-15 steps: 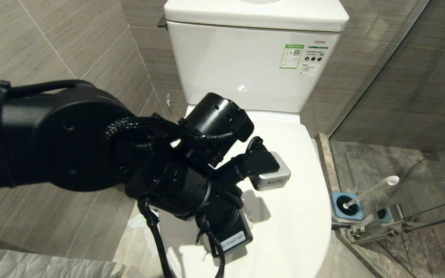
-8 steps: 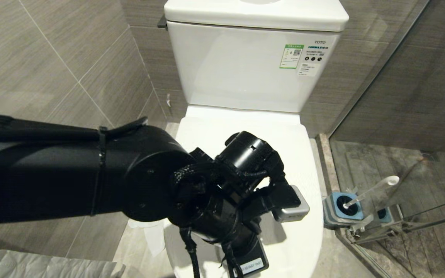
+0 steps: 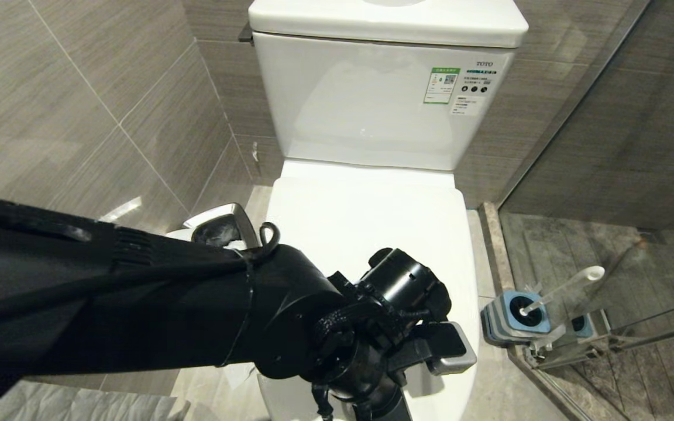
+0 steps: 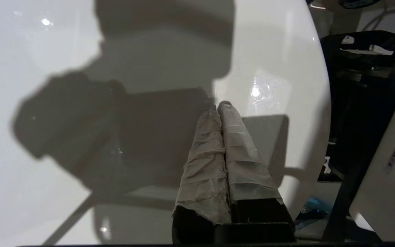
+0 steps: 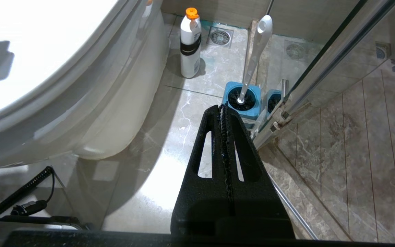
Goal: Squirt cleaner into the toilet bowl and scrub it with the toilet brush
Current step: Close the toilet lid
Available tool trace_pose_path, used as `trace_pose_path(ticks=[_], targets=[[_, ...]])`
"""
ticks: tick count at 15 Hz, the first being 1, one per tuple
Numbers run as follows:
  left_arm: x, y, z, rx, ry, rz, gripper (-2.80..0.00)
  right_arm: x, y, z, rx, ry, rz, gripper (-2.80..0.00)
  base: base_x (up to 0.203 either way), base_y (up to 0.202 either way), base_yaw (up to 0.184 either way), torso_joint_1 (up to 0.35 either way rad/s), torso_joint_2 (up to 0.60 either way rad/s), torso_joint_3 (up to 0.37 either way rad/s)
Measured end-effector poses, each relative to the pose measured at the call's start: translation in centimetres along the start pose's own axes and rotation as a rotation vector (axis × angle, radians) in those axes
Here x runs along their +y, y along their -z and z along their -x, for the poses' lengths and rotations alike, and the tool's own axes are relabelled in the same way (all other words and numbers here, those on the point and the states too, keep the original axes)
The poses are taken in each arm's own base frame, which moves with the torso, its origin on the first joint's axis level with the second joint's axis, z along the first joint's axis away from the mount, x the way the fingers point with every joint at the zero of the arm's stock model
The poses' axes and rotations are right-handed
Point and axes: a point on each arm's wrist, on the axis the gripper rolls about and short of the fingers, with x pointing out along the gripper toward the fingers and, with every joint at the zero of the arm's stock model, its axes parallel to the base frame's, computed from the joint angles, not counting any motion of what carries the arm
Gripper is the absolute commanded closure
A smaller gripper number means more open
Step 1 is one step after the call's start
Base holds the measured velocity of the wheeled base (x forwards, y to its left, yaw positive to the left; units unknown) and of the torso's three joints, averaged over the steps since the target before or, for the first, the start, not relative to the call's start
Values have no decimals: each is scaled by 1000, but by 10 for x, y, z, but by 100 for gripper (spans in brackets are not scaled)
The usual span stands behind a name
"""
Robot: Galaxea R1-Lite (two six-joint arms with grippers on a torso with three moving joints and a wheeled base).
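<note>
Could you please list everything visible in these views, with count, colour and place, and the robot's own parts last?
toilet bowl: one, white, centre, lid closed.
cistern: one, white, behind the lid, sticker at its upper right.
toilet brush: one, pale handle, standing in its holder right of the toilet.
brush holder: one, blue-topped grey, on the floor by the glass door.
bottle: one, white with orange cap and black band, on the floor beside the toilet base.
waste bin: one, steel, left of the toilet.
floor drain: one, metal, beyond the bottle.
left gripper: one, pale-wrapped, jaws shut and empty, over the lid's front.
right gripper: one, black, jaws shut and empty, high above the floor, well short of the holder.
</note>
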Motion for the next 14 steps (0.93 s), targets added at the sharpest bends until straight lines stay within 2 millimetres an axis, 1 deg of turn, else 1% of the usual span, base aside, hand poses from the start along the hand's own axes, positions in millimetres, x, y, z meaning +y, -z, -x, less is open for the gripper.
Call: trace_pose_path(ticks=[4, 8, 11, 13, 14], targets=[[-1, 0, -21, 10, -26, 0, 0, 0, 0, 0, -1, 0, 0, 0, 0, 0, 0, 0, 0, 0], [-5, 4, -32, 34, -13, 0, 0, 0, 0, 0, -1, 0, 0, 0, 0, 0, 0, 0, 0, 0], [-7, 2, -29, 21, -18, 0, 0, 0, 0, 0, 0, 1, 0, 0, 0, 0, 0, 0, 0, 0], [-5, -1, -19, -10, -43, 14, 0, 0, 0, 0, 0, 0, 0, 0, 0, 0, 0, 0, 0, 0], [-4, -3, -11, -30, -62, 27, 0, 0, 0, 0, 0, 0, 0, 0, 0, 0, 0, 0, 0, 0]])
